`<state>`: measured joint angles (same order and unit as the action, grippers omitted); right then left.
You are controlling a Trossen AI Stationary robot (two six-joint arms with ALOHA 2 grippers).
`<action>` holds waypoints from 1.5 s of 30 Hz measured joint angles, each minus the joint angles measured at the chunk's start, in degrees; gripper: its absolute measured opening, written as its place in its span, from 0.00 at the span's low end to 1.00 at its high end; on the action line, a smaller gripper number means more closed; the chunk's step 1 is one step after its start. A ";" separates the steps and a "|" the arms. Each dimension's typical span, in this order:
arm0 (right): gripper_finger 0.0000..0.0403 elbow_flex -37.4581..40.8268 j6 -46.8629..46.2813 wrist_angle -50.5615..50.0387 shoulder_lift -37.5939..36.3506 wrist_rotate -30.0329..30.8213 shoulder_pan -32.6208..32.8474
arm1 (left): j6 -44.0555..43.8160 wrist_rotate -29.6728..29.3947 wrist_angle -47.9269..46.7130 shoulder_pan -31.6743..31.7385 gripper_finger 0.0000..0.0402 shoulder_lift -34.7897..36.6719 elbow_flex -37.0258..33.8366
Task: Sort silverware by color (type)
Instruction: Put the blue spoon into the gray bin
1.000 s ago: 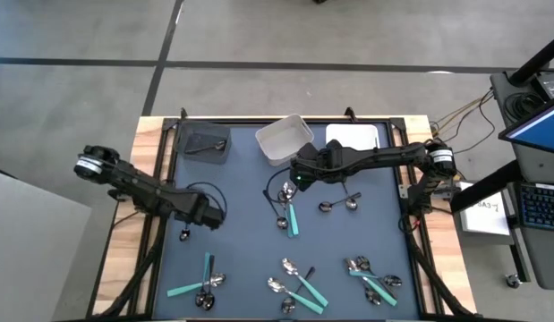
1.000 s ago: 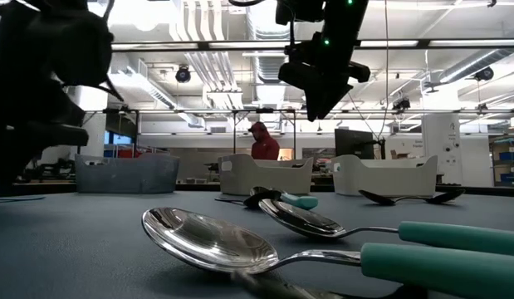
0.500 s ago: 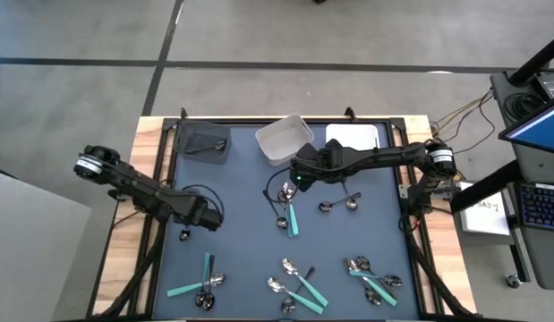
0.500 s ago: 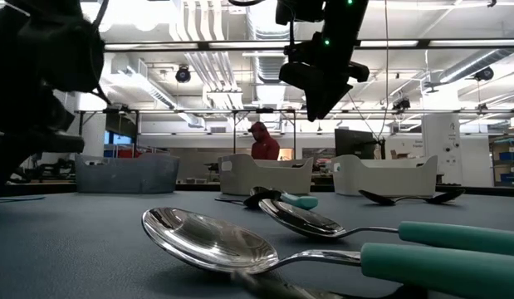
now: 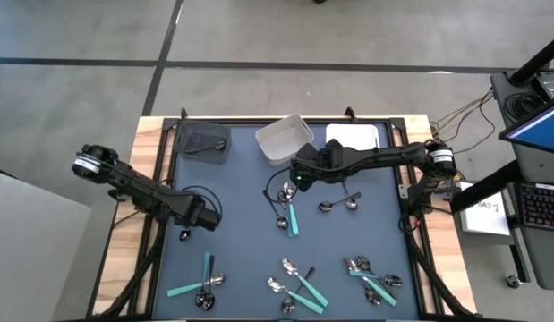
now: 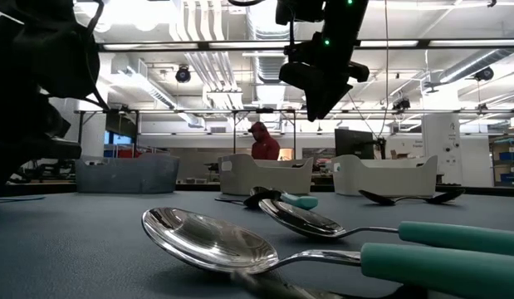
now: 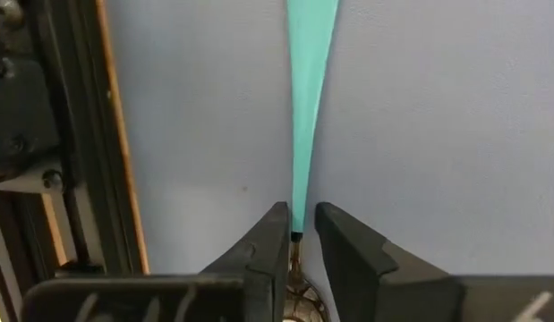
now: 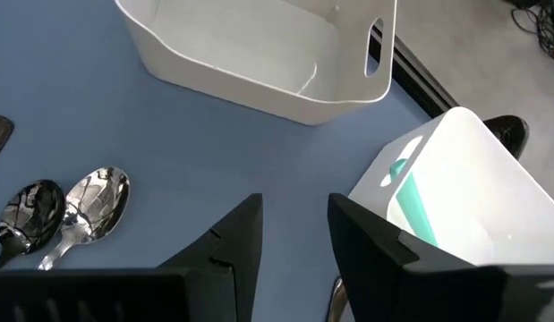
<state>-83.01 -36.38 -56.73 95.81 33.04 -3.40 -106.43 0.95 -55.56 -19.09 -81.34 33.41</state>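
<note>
My left gripper [image 5: 198, 217] hangs over the table's left part. In its wrist view its fingers [image 7: 302, 215] stand narrowly open on either side of the thin neck [image 7: 296, 238] of a teal-handled utensil [image 7: 308, 107] lying on the mat. That utensil's metal head [image 5: 184, 234] shows beside the gripper. My right gripper [image 5: 297, 179] [image 8: 296, 215] [image 6: 315, 104] is open and empty, raised above the mat in front of the white bins. More teal and dark silverware lies in clusters [image 5: 290, 215] [image 5: 337, 204] [image 5: 205, 282] [image 5: 294, 282] [image 5: 370, 279]. My left gripper comes down from above with one finger on each side of the utensil's neck [image 7: 296, 238], between handle and head. The utensil lies flat on the mat. Whether the fingers touch the neck, I cannot tell.
A dark grey bin [image 5: 208, 145] with a dark utensil in it and two white bins [image 5: 284, 139] [image 5: 353, 136] stand along the far edge. One white bin [image 8: 473, 179] holds a teal handle [image 8: 411, 207]. Two spoons [image 8: 66, 206] lie near my right gripper. A person [image 6: 262, 141] stands in the room beyond the table.
My left gripper has lowered a little toward the mat. The utensil head beside it has stayed where it was.
</note>
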 joint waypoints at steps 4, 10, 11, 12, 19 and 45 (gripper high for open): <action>0.30 0.00 0.00 0.02 0.00 0.02 0.00 | 4.72 -0.67 2.27 0.00 0.04 -0.02 0.36; 0.30 0.01 0.00 0.02 0.00 0.04 0.00 | 8.90 -1.65 5.72 0.00 0.01 -0.26 4.83; 0.30 0.01 0.00 0.00 0.00 0.04 0.00 | 9.76 -2.06 5.55 0.00 0.01 -0.24 5.09; 0.30 0.01 0.00 0.00 0.00 0.04 0.00 | 10.91 -2.90 5.71 0.00 0.01 -0.26 5.59; 0.30 0.01 0.28 -0.02 0.00 0.02 0.00 | 17.33 -14.69 12.13 0.77 0.00 -0.24 12.68; 0.30 0.01 0.42 0.02 -4.72 2.54 -1.71 | 75.14 -10.74 48.81 37.65 0.00 -7.04 28.00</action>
<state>-83.00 -35.97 -56.71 91.09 35.57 -5.11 -31.29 -9.79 -6.75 18.56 -88.37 61.42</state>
